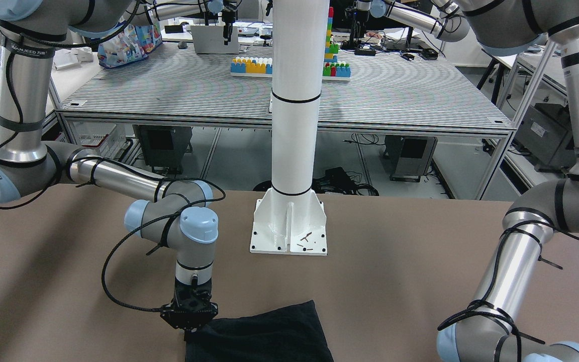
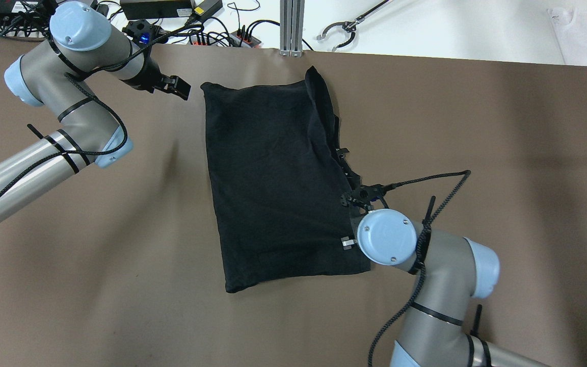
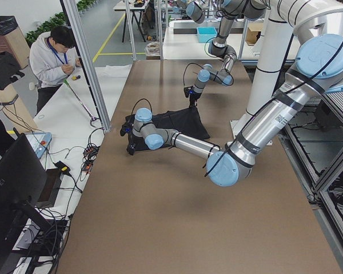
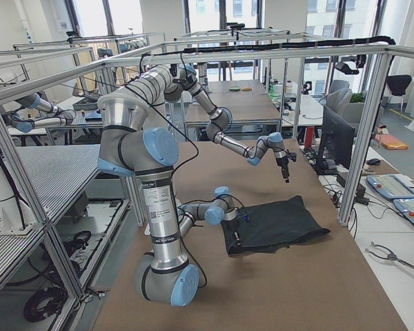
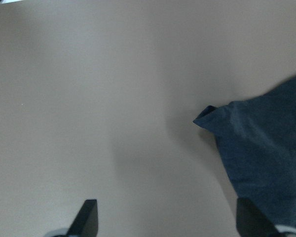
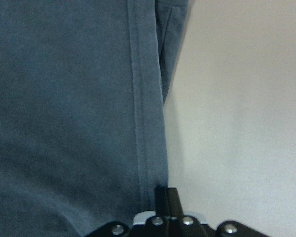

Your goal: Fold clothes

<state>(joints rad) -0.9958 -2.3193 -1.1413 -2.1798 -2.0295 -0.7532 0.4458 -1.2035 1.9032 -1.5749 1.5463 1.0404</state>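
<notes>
Your black cloth (image 2: 273,178) lies spread mid-table (image 2: 477,127), its right edge rumpled. The right gripper (image 6: 166,196) has its jaws pinched narrow on the hemmed right edge. The left gripper (image 5: 167,218) hangs with jaws wide, the cloth's far-left corner just ahead of them, ungripped.

You have bright, even overhead light; soft, faint shadows lie on the table (image 2: 135,214) left of centre. Both wrist views look soft and washed, tinting the dark cloth (image 6: 64,98) blue.
</notes>
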